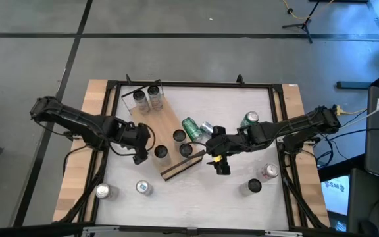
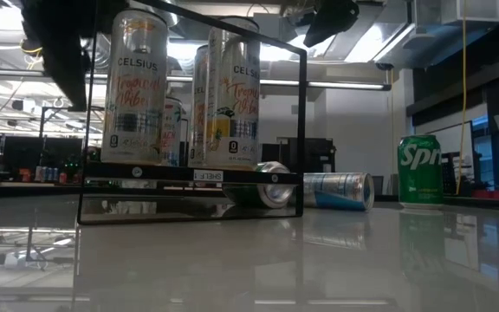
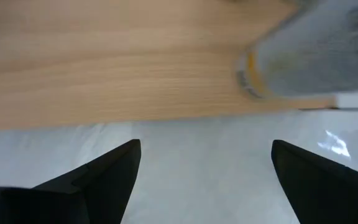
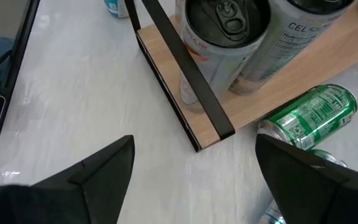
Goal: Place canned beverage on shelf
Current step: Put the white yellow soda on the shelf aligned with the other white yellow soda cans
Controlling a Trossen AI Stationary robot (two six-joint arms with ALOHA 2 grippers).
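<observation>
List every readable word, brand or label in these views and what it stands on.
"CELSIUS": left can on the shelf.
"CELSI", cut off: second shelf can.
"SHELF", mirrored: tag on the shelf's front edge.
"Spr", cut off: green can.
"CEL S": can, right wrist view.
Smaller print is unreadable.

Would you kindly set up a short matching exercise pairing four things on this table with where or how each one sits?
Things:
1. Sprite can
2. Green can
3. Shelf
4. Left gripper

Places or states:
A. Lying on its side just off the shelf's right edge
B. Open, at the shelf's left edge
C. Upright near the table's far right corner
D. Lying at a slant, with five cans standing on it

Pairs: 1-C, 2-A, 3-D, 4-B
</observation>
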